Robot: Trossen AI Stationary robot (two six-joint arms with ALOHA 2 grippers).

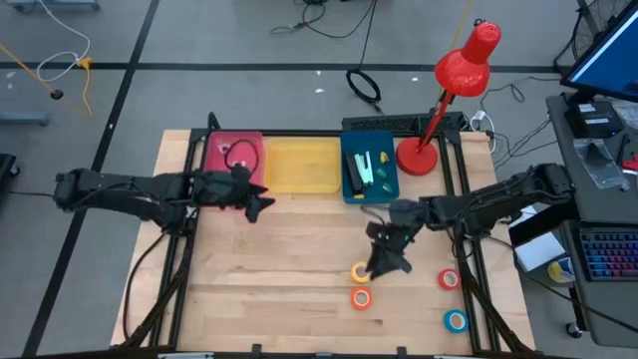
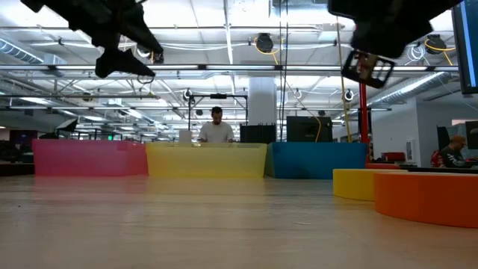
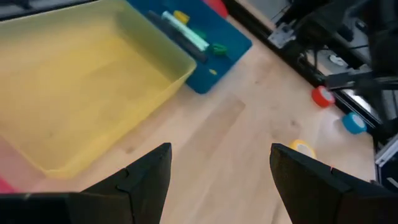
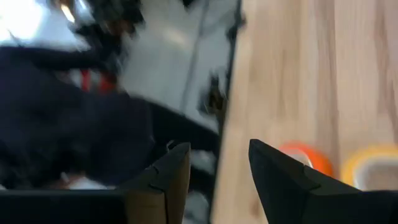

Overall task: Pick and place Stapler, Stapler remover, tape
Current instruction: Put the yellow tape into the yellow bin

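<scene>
Four tape rolls lie flat on the wooden table's near right part: yellow (image 1: 359, 271), orange (image 1: 361, 297), red (image 1: 449, 280) and blue (image 1: 456, 320). My right gripper (image 1: 385, 263) hangs open and empty above the table just right of the yellow roll; its wrist view shows the orange roll (image 4: 301, 158) and yellow roll (image 4: 373, 169) beyond the fingers. My left gripper (image 1: 261, 206) is open and empty, raised above the table in front of the pink bin (image 1: 234, 160) and yellow bin (image 1: 302, 165). Staplers lie in the blue bin (image 1: 369, 172).
Three bins stand in a row along the far edge: pink, yellow, blue. A red desk lamp (image 1: 464, 75) stands at the far right corner. Bare wood lies between the bins and the rolls. A person (image 2: 216, 127) shows in the room beyond the table.
</scene>
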